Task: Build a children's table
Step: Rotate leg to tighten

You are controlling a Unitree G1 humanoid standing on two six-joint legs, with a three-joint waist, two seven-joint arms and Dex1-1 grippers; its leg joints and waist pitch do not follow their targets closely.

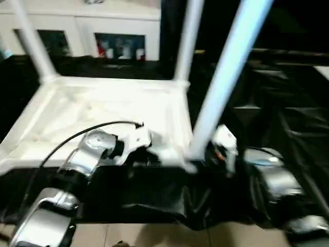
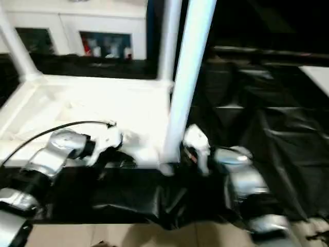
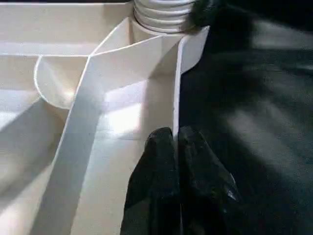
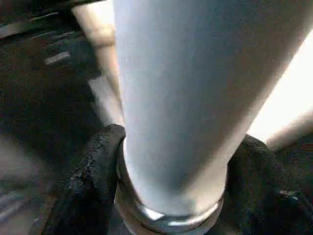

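On black sheeting, the tabletop (image 1: 103, 110) is lying underside up; two far legs (image 1: 33, 43) are standing seated in their sockets. A third leg (image 1: 221, 85) is being set at the near right corner, clasped by the right gripper (image 4: 171, 181). The left gripper (image 3: 175, 161) is clamped on the rim. Counted: three legs, one top; the fourth leg is judged outstanding.

A black plastic sheet (image 1: 277, 118) covers the work surface, wrinkled across the right half of the frame. The white tabletop (image 1: 92, 110) lies upside down on it at centre left. Pale floor tiles (image 1: 154, 235) show along the bottom edge.
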